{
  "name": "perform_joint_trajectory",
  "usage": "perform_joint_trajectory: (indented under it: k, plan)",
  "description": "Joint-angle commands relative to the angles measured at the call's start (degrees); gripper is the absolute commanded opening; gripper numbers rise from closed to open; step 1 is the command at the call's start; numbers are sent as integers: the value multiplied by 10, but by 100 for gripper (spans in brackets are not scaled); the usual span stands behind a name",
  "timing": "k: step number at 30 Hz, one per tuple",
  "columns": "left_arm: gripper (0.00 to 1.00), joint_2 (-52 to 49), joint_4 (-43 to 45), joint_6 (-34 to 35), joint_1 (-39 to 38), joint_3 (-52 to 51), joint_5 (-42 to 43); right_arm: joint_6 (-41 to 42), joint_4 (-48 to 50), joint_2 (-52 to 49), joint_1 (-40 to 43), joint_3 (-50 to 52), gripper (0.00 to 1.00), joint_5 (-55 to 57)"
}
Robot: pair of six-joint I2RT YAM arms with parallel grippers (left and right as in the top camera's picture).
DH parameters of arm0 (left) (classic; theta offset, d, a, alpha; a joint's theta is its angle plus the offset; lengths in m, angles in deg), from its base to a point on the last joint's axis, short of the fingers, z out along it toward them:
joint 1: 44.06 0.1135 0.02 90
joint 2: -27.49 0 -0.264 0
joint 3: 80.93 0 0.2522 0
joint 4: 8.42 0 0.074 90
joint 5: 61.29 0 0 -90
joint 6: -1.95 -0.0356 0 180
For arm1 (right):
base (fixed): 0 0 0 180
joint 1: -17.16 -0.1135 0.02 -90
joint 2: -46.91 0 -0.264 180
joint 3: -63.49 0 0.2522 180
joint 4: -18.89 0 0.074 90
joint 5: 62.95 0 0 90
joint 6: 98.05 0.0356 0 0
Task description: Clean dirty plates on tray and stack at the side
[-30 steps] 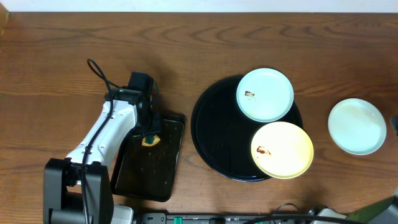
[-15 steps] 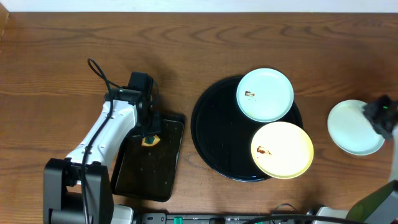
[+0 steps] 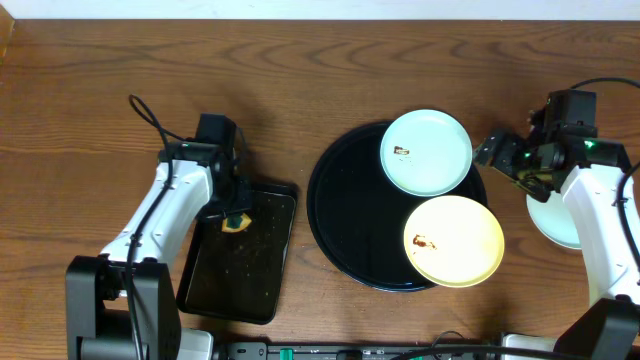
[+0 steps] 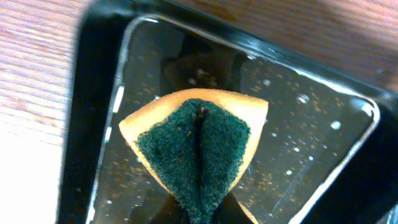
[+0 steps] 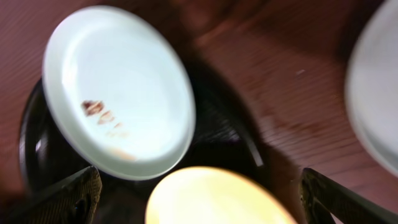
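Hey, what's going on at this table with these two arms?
Two robot arms are cleaning plates. The left gripper holds a sponge over the small tray. The right gripper, open, hovers beside the round tray, near the blue plate. That plate and the yellow plate lie on the round tray, both with brown smears. A third plate sits apart at the right.

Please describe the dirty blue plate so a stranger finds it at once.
Find the round black tray mid-table. On its right side lie a yellow plate and, farther from the robot, a pale blue plate. Only it is both blue and on the tray.
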Motion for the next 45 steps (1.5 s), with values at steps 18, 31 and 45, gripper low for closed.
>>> perform_joint_trajectory:
  k: [18,31,45]
  plan:
    - [8,-2,65,-20,23,-63,0,97,-305,82,-13,-9,88,68]
    - [8,-2,65,-31,23,-70,49,171,-290,153,-13,114,85,81]
    - [8,-2,45,-37,22,-70,60,176,-130,152,-12,238,90,77]
